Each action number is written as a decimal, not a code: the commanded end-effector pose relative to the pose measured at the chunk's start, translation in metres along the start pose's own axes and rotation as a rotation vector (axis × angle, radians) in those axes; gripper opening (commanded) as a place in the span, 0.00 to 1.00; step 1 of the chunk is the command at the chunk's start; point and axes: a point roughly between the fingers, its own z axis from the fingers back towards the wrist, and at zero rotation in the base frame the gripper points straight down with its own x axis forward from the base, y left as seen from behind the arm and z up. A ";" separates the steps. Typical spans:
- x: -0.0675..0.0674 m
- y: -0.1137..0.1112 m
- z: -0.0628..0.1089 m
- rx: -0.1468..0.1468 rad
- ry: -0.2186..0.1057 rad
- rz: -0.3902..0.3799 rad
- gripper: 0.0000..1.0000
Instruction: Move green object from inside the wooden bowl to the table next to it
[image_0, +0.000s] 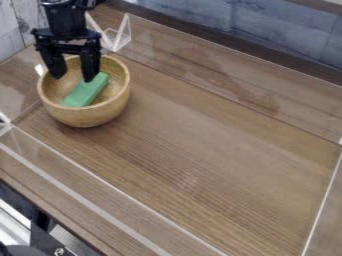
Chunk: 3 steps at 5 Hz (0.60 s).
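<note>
My single camera looks down at an angle from above the near corner, moderately close, across the surface (201, 150) toward its far acrylic wall (254, 55).

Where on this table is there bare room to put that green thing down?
Nearly everywhere: the table is bare from the wooden bowl rightward to the acrylic walls, and in front of the bowl too. Only the far-left corner is crowded, where the open gripper hangs over the green object.
</note>
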 end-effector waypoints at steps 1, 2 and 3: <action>0.014 0.015 0.019 0.022 -0.060 0.042 1.00; 0.016 0.006 0.015 0.016 -0.054 0.078 1.00; 0.018 -0.004 0.012 0.009 -0.051 0.111 1.00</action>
